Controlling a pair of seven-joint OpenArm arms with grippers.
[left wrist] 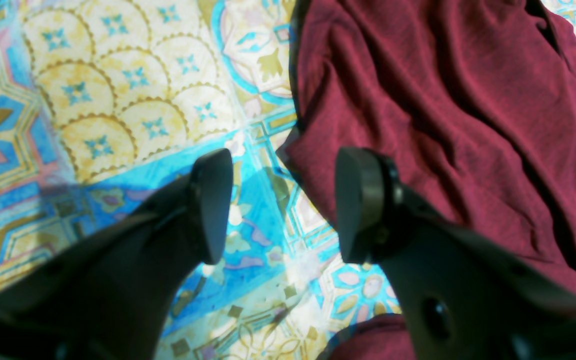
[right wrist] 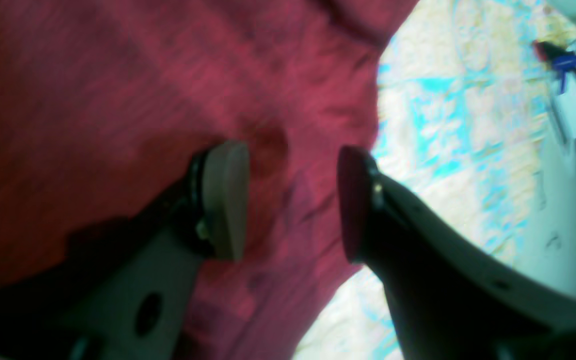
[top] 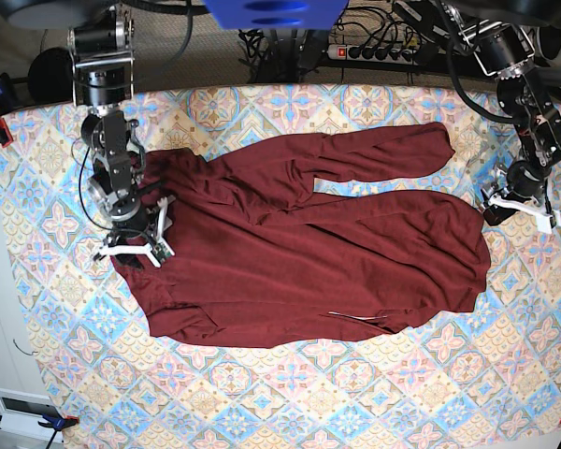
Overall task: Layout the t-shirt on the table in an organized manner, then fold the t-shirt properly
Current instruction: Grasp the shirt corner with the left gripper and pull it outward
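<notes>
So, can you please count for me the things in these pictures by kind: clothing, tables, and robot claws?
Clothing: 1, the maroon shirt, spread out but wrinkled.
Tables: 1, the table with the tiled pastel cloth.
Robot claws: 2, the left claw and the right claw, both with jaws apart and gripping nothing.
Total: 4

No legible text, label, brand, number or sign appears in any view. The shirt [top: 299, 253] is plain. The table [top: 355, 402] cloth carries patterns only.
</notes>
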